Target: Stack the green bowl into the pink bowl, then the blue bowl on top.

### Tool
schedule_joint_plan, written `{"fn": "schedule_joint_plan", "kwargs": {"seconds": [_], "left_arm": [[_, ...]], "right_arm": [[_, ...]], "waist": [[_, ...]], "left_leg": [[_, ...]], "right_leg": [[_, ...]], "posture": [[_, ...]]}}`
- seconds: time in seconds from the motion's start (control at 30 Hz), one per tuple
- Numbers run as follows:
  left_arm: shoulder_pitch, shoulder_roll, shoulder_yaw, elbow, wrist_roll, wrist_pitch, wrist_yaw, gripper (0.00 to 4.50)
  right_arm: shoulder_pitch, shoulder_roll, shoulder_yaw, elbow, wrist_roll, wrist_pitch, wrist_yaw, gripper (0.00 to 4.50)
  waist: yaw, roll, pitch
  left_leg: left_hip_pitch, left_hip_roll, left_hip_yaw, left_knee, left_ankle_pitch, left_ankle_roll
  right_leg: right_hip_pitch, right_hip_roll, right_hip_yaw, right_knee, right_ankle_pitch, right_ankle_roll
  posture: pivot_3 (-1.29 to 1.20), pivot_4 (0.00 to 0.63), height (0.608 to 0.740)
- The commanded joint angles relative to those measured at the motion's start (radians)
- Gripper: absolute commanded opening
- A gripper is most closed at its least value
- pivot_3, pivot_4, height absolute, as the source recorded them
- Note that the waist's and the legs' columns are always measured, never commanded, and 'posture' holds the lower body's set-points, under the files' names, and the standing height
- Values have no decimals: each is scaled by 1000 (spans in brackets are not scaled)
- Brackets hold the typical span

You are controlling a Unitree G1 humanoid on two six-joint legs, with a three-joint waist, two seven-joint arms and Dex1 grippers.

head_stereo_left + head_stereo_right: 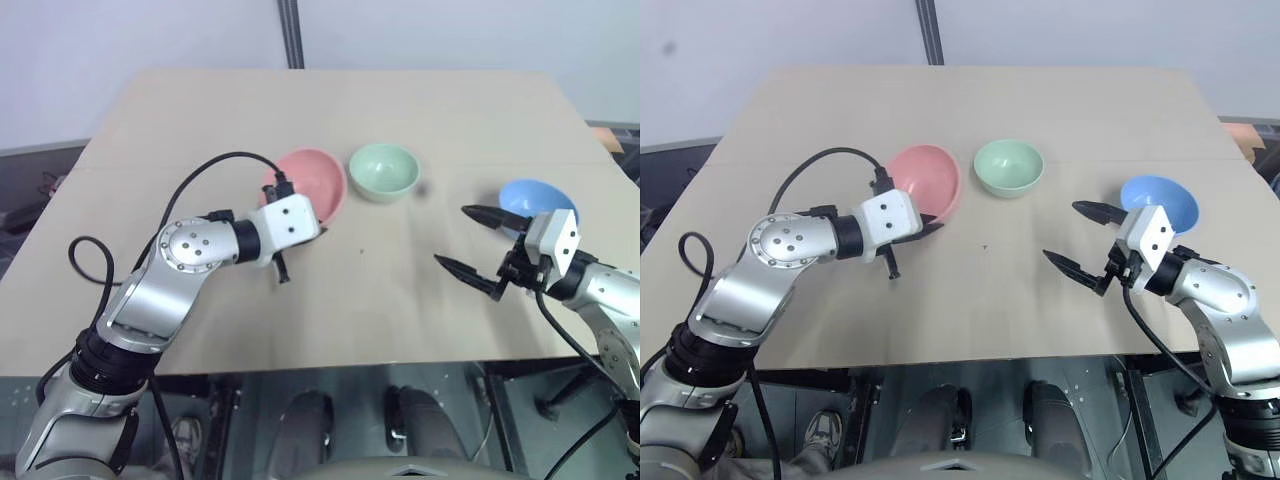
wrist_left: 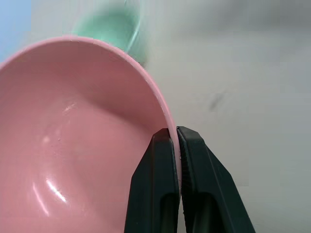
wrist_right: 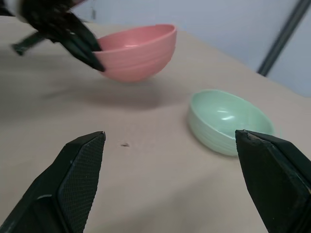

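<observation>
My left gripper (image 2: 176, 133) is shut on the near rim of the salmon-pink bowl (image 1: 312, 180), one finger inside and one outside. In the right wrist view the pink bowl (image 3: 136, 46) is tilted and seems raised a little off the table, with its shadow beneath. The mint-green bowl (image 1: 384, 170) sits upright on the table just to the right of it, apart from it. The sky-blue bowl (image 1: 535, 200) stands at the right, behind my right gripper (image 1: 452, 236). That gripper is wide open and holds nothing, pointing left towards the other two bowls.
The tan table (image 1: 200, 110) has bare room in front of the bowls and across its far half. A black cable (image 1: 215, 165) loops above my left forearm. The table's front edge runs just below both arms.
</observation>
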Motion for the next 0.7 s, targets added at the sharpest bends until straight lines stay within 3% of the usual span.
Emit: {"fn": "schedule_joint_plan", "kwargs": {"seconds": [0.03,0.27,0.3,0.33,0.57,0.67,0.7], "left_arm": [[-70,-42,-87,95,-4,-158,-126,33],[-154,-72,-197,329,84,-365,-267,33],[-160,-73,-199,345,78,-367,-290,351],[-165,-73,-196,355,76,-373,-303,351],[-164,-78,-133,330,40,-337,-308,3029],[-113,-54,-52,237,-36,-218,-287,4472],[-95,-43,-20,198,-73,-158,-283,4472]], "right_arm": [[47,2,-54,-85,11,13,-48,4500],[117,5,-72,-146,-8,27,-107,4500],[120,8,-70,-147,-12,30,-118,4500],[119,12,-67,-146,-18,29,-129,4500],[61,23,-37,-105,-78,12,-172,4500],[-10,9,10,-50,-116,13,-150,4500],[-40,5,29,-25,-131,12,-143,4500]], "waist": [[4,0,0],[-3,0,0],[-3,0,0],[-3,0,0],[-2,0,0],[-5,0,0],[-9,0,0]], "left_leg": [[0,0,1,0,0,0],[1,1,1,1,0,0],[1,1,1,1,0,0],[1,1,1,1,0,0],[0,1,0,2,0,0],[1,1,-1,2,0,0],[1,1,-1,2,0,0]], "right_leg": [[0,0,-1,0,0,0],[1,4,1,1,-1,1],[1,4,1,1,-1,1],[1,4,1,1,-1,1],[1,4,2,0,-1,2],[1,5,3,1,-2,3],[1,5,3,1,-2,3]], "posture": [[0,150,740],[0,150,740],[0,150,740],[0,150,740],[0,150,740],[0,150,740],[0,150,740]]}}
